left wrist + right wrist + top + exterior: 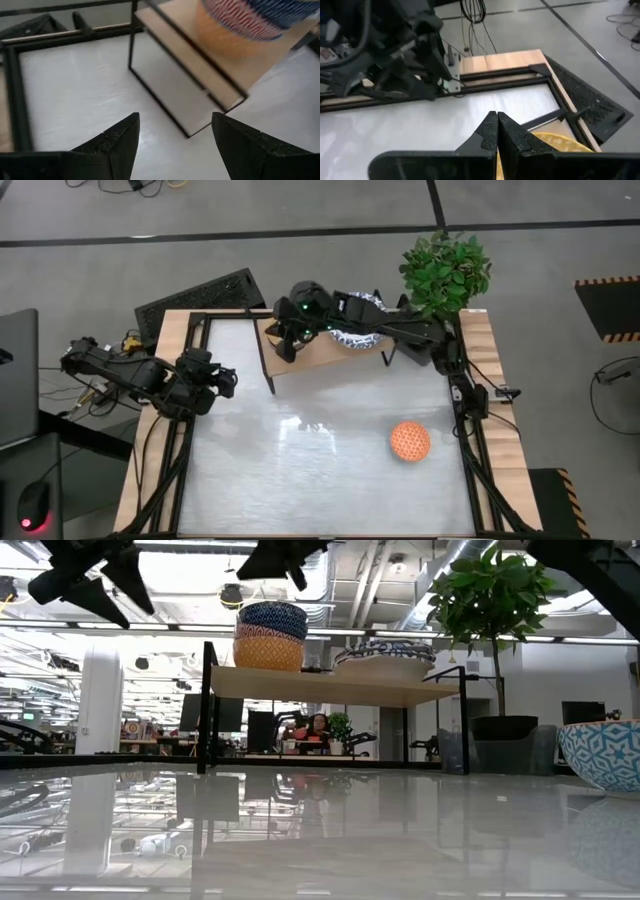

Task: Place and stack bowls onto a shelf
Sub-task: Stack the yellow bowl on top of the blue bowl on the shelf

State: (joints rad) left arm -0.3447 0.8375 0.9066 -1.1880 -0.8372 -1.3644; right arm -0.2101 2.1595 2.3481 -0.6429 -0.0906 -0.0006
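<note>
From above, the right gripper [285, 338] hangs over the left end of the shelf [318, 354], hiding what lies directly beneath it; a wide white bowl with a blue patterned rim [358, 337] sits on the board just beside it toward the plant [446, 272], and an orange-red bowl [410, 441] lies well apart on the white table [300, 470]. The left gripper [222, 381] moves near the table's left edge, apart from the shelf's near corner. At table height, a dark blue bowl [273, 617] is nested on a yellow-orange bowl [267, 651] on the shelf's left end, right under the right gripper's fingers [290, 562], with the wide bowl beside them and a light blue bowl [603, 754] far off at the right edge. The left wrist camera shows its fingers [120, 137] spread wide, the shelf and the stacked bowls ahead of them. The right wrist camera shows its fingers [489, 131] pressed together on nothing, the yellow-orange bowl's rim [559, 141] just below and beside them
</note>
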